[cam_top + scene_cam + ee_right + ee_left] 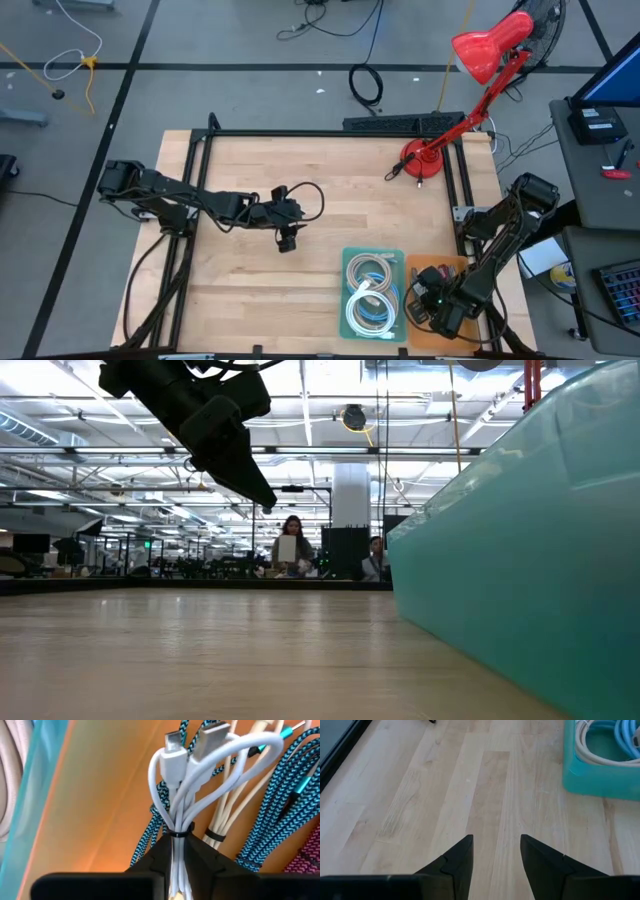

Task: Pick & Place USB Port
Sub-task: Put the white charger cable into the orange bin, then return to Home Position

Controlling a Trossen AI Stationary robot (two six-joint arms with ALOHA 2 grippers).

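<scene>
The right gripper is down in the orange tray at the table's near right corner, and its fingers pinch a tied bundle of white USB cable. Blue braided cables lie close by, partly cut off. The arm hides most of that tray from above. The left gripper hangs over bare wood with its fingers apart, holding nothing. Next to the orange tray sits the teal tray with coiled cables.

Overhead looking straight down, low view level across table – wrists close, downward – all share teal bin
</scene>
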